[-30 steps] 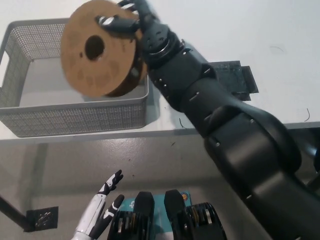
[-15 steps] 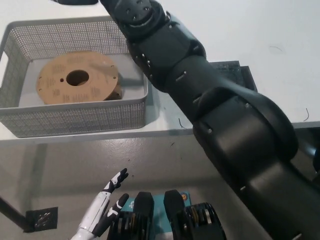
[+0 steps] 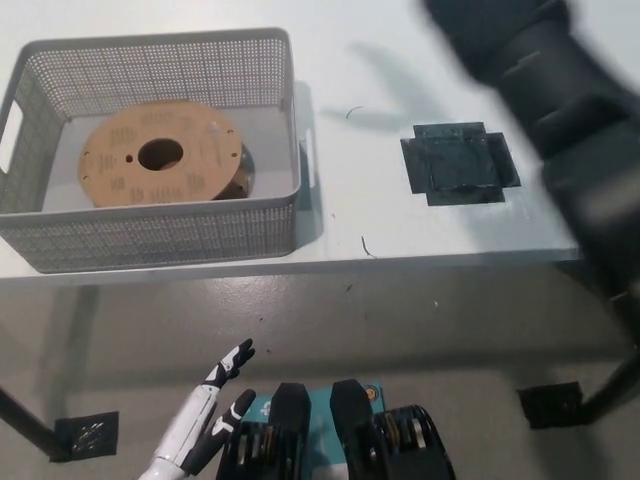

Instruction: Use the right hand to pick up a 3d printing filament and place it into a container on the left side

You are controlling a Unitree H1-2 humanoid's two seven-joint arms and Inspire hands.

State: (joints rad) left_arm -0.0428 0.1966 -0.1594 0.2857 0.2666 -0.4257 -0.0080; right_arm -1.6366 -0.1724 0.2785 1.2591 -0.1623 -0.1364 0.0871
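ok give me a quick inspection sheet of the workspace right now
surface: white table, a few small dark marks on it
job's things: brown filament spool lying flat inside the grey mesh basket at the table's left
clutter: dark square patch on the table right of the basket
hands: white left hand low at the lower left, fingers apart, holding nothing; black right arm blurred at the upper right, its hand not seen
cables: nothing seen
surroundings: grey floor, table feet on it
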